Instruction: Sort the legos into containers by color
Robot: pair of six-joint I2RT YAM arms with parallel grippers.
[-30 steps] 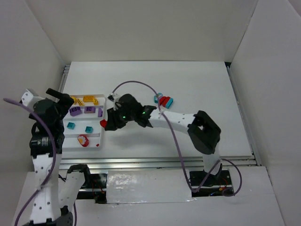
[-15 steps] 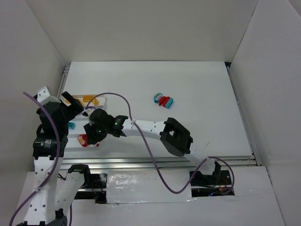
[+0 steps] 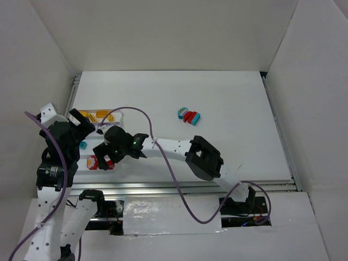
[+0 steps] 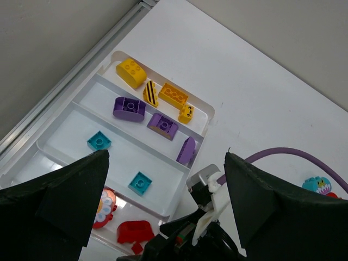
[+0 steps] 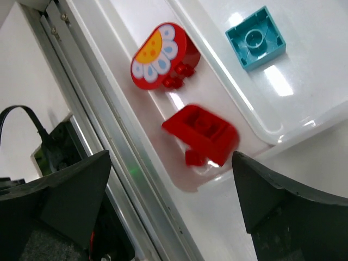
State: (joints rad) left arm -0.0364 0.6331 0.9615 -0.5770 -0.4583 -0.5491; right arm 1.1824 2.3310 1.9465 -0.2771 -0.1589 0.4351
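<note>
From above, the tray (image 3: 116, 118) sits at the table's (image 3: 228, 152) 9 o'clock edge. A clump of loose legos (image 3: 188, 116), red and teal, lies near the middle, well apart from it. The right gripper (image 3: 103, 156) hangs over the tray's 6 o'clock row, and the left gripper (image 3: 82, 120) hovers at the tray's 9 o'clock side. The left wrist view shows that gripper's fingers (image 4: 54, 201) spread wide with nothing between them, above four rows: yellow bricks (image 4: 130, 72) farthest, then purple bricks (image 4: 129, 107), then two teal bricks (image 4: 99, 141), and red nearest. In the right wrist view the fingers (image 5: 288, 201) stand wide apart, gripping nothing. Between them a red brick (image 5: 202, 133), slightly blurred, sits in the red row, with a flower brick (image 5: 160, 54) at its 11 o'clock and one of the teal bricks at its 1 o'clock in the next row.
</note>
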